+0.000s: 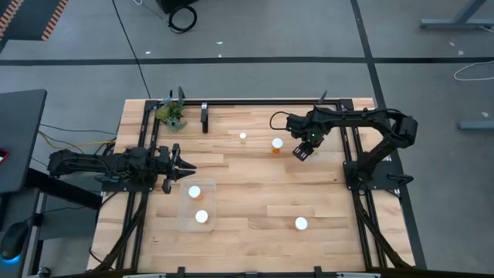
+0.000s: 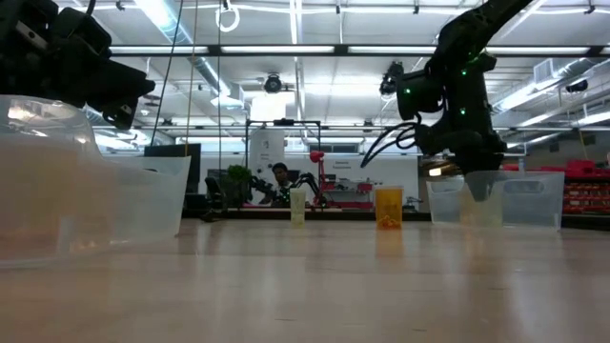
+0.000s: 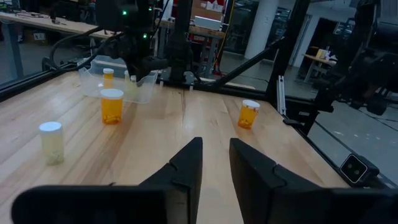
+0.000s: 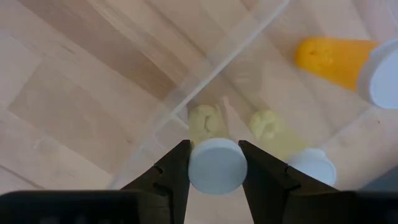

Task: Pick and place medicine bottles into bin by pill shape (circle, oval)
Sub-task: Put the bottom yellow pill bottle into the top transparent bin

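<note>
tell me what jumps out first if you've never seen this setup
The right gripper hangs over a clear bin at the table's right side, clamped on a pale bottle by its white cap. An orange bottle stands just beside it on the wooden table. The left gripper waits, empty, beside another clear bin.

The desk (image 1: 255, 181) is a pale wooden plank top framed by black rails. A small green plant (image 1: 171, 113) sits at its far left corner. Near the far edge, mid-desk, stand a pale yellowish bottle with a white cap (image 1: 242, 137) and an amber-orange bottle with a white cap (image 1: 277, 144). A clear plastic bin (image 1: 197, 205) lies toward the near left. Another white-capped bottle (image 1: 301, 224) stands near the near edge.
</note>
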